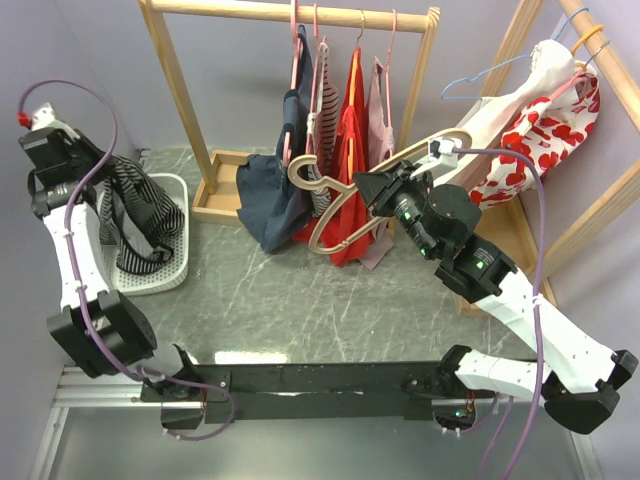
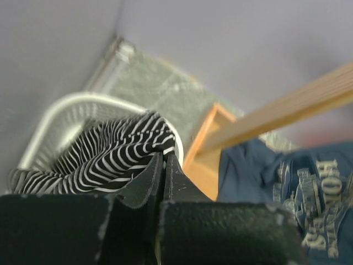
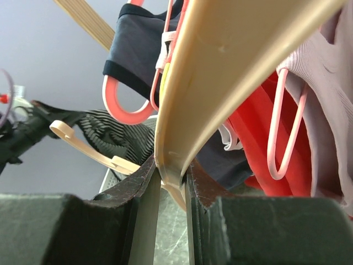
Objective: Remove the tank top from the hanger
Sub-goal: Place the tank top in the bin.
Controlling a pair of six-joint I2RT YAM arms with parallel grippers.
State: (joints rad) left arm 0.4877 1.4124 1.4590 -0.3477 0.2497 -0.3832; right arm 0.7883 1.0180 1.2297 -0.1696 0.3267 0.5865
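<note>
Left wrist: left fingers (image 2: 144, 185) are pressed together, with the tips right at the top edge of the striped tank top (image 2: 116, 146). They look to nip a thin bit of it, though the contact itself is hidden behind the tips. The rest of the top sags into the white basket (image 2: 58, 107). It's soft, light, floppy knit with no stiffness, so it will drape and bunch wherever it's let go. Best hold is a strap or hem edge; a small pinch is enough.

Right wrist: right fingers (image 3: 138, 190) are pinching the beige hanger (image 3: 220, 72) on one of its arms. The hanger is bare where seen. It's stiff and smooth and could swivel in the pinch. The tank top shows in the far left background, well apart from these fingers.

Top external: the tank top hangs from the left fingers at far left down into the basket on the bench (image 1: 300, 300). The hanger is held up mid-scene in front of the wooden rack (image 1: 290, 10), no cloth on it, just beside the other hung clothes (image 1: 345, 140). Judgement: the top is off the hanger, and only dropping it in the basket is left. Risk is a strap snagging on the fingers at release.
</note>
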